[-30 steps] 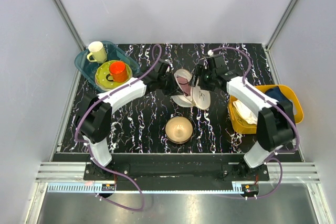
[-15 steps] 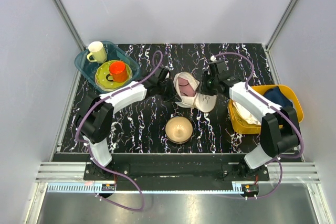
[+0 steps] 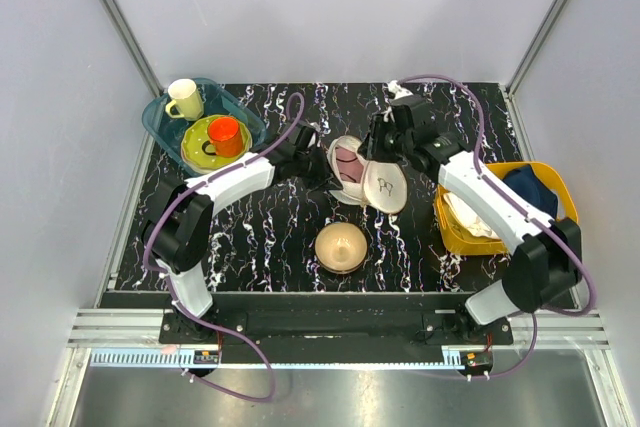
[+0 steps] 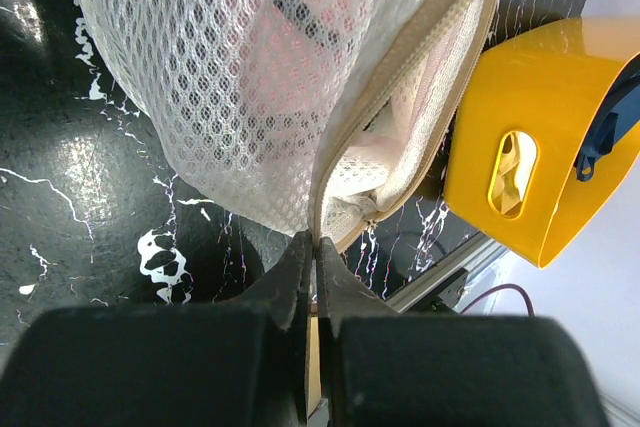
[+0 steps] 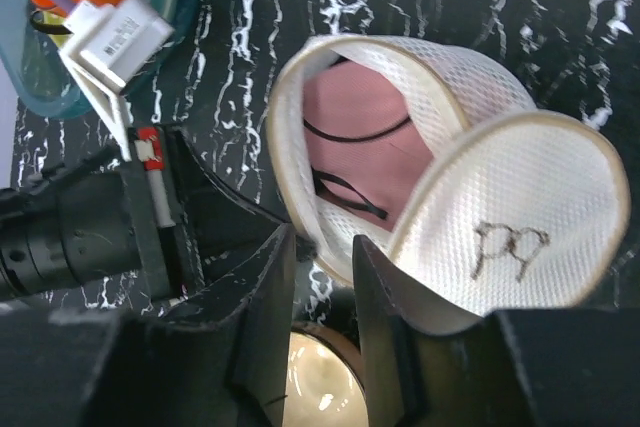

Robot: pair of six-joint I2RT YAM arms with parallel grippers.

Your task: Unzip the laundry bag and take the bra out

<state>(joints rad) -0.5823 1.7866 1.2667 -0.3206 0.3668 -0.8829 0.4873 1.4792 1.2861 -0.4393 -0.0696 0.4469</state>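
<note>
The cream mesh laundry bag point(image 3: 352, 187) lies at the table's middle with its zip undone. Its round lid point(image 5: 510, 247), marked with a small bra drawing, flops open to the near right. Inside the opening shows the pink bra point(image 5: 360, 112) with a dark strap. My left gripper point(image 4: 312, 247) is shut on the bag's zipper rim at its left side point(image 3: 322, 165). My right gripper point(image 5: 322, 252) hovers over the opening point(image 3: 372, 152), jaws apart, with the near rim just off its fingertips point(image 5: 275, 277) and nothing gripped.
A bronze bowl point(image 3: 341, 246) sits just in front of the bag. A yellow bin point(image 3: 555, 182) at the right holds dark blue and white cloths. A teal tray point(image 3: 160, 117) at the back left carries a cream mug point(image 3: 184, 99), a green plate and an orange cup point(image 3: 225, 134).
My right arm rose over the bag's opening. The lid has dropped open toward the near right. The left gripper kept its hold on the rim.
</note>
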